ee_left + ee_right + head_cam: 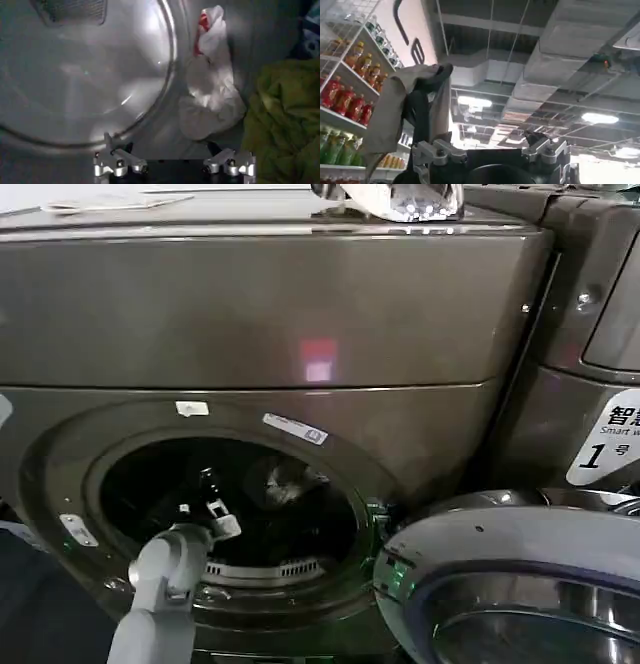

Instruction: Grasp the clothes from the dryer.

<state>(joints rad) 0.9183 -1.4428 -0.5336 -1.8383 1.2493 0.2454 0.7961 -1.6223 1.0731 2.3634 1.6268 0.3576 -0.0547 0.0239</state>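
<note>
From the head view we see the dryer (pixel 250 314) with its door (pixel 520 584) swung open to the right. Our left arm reaches into the drum, and the left gripper (pixel 205 499) sits inside the porthole. A pale cloth (pixel 285 481) lies deeper in the drum.

From the left wrist view, the left gripper (pixel 175 165) has its fingers spread apart with nothing between them. Beyond it lie the white cloth (pixel 210 95) with red marks and, just beside it, the green cloth (pixel 282 120).

From the right wrist view, the right gripper (pixel 492 152) points up at the ceiling; a grey cloth (pixel 395 112) hangs on a black support to the left, and the fingers are open and empty.
</note>
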